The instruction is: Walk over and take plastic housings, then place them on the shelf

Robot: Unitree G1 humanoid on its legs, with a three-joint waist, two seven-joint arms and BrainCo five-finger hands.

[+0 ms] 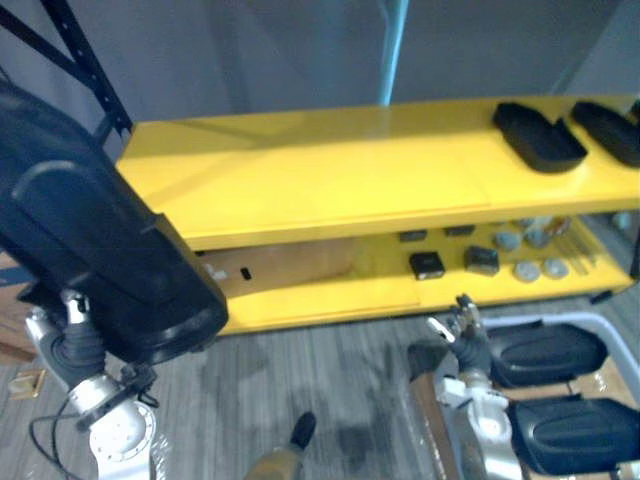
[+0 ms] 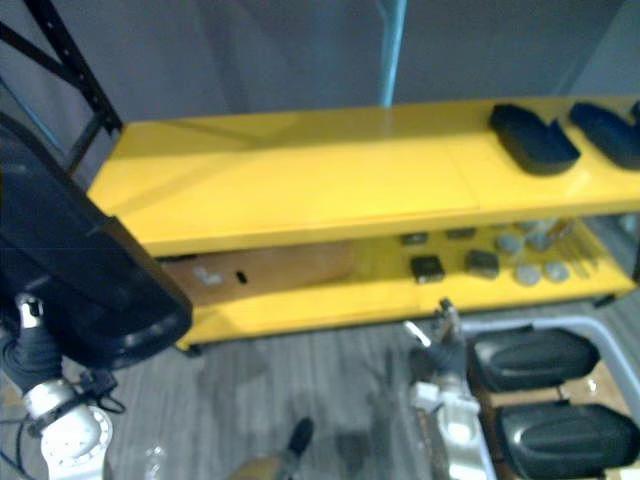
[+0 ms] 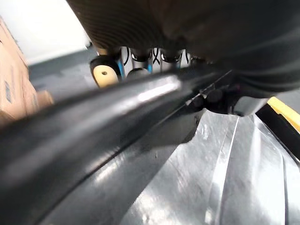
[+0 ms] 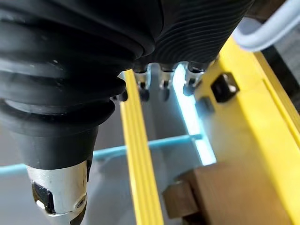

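A large black plastic housing (image 1: 90, 250) hangs raised at the left, in front of the yellow shelf's (image 1: 330, 170) left end. My left hand (image 1: 72, 345) holds it from below, its fingers (image 3: 140, 58) curled over the glossy rim (image 3: 117, 117). Two more black housings (image 1: 538, 135) (image 1: 608, 128) lie on the shelf's top board at the right. My right hand (image 1: 466, 335) stands low before the shelf, fingers (image 4: 161, 77) straight and empty. Beside it, two black housings (image 1: 545, 353) (image 1: 575, 432) lie in a white-framed cart (image 1: 560, 320).
On the shelf's lower board lie small black boxes (image 1: 427, 264), grey discs (image 1: 527, 270) and a brown sheet (image 1: 290, 265). A dark rack post (image 1: 85, 65) rises behind the shelf's left end. Cardboard boxes (image 3: 14, 93) stand to my left. Grey floor lies before the shelf.
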